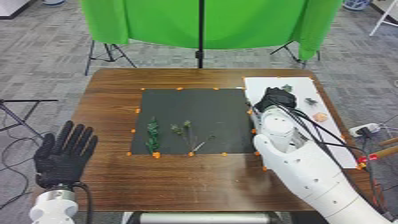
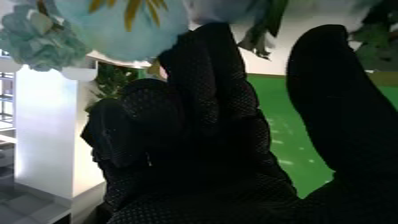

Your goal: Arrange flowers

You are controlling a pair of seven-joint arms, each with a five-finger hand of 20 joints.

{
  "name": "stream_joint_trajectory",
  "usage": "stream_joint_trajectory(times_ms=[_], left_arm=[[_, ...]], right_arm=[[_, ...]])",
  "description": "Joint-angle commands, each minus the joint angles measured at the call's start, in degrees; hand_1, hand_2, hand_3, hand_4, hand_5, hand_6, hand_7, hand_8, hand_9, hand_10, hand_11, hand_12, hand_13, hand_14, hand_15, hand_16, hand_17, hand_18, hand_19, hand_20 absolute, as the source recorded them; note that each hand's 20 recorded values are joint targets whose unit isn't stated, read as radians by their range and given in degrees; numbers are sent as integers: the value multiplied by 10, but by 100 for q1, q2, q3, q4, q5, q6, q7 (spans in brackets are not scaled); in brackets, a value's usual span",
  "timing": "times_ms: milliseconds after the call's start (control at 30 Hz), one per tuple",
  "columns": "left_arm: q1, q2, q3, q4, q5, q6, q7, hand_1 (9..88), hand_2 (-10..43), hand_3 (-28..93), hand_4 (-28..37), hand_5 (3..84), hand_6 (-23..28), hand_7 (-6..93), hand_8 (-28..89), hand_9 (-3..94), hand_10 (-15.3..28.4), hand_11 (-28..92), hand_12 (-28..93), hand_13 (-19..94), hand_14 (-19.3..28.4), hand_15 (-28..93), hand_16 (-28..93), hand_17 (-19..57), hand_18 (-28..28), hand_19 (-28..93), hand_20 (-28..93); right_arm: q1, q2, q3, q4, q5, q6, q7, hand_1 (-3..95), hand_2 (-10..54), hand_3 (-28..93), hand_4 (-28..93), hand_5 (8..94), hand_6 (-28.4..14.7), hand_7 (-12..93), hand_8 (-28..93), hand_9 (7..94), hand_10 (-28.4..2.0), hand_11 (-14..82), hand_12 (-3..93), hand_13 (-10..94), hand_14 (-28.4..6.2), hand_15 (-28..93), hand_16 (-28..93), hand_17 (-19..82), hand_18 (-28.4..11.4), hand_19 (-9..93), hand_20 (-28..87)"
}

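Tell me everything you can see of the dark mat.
The dark mat is four-sided and matte, perhaps cloth or paper, lying flat on the brown table. Orange tabs dot its edges. A leafy sprig lies near its left edge, thinner stems beside it. Its far right corner meets the white sheet.

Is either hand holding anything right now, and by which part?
Yes: the right hand has a pale blue flower gripped between its thumb and fingers, and the left hand is open, empty.
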Motion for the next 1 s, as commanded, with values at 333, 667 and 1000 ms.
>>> stream_joint_trajectory(times_ms=[333,667,1000], left_arm=[[24,-69,24,44,11,75,-104,255,181,769,-283,422,95,97,-98,378,157,210,93,281,162,336,-78,-70,133,359,115],[205,-80,-23,-6,-12,90,-76,255,181,769,-283,422,96,99,-99,379,157,210,92,282,161,337,-78,-70,133,359,114],[197,-99,-33,-1,-61,59,-106,257,186,774,-283,423,95,99,-99,378,156,208,92,282,160,336,-79,-69,132,358,113]], right_arm=[[-195,-475,-288,602,-136,132,-130,559,-95,776,-279,801,-42,350,135,766,-169,417,486,680,-178,845,363,375,-284,932,679],[-366,-151,-45,-344,380,673,-134,487,-95,850,-150,828,-45,340,201,819,-157,343,457,704,-168,801,349,377,-284,932,667],[-761,-153,196,-1680,586,764,-88,460,-95,875,-130,824,-43,350,224,835,-157,302,465,706,-168,785,362,382,-284,932,664]])
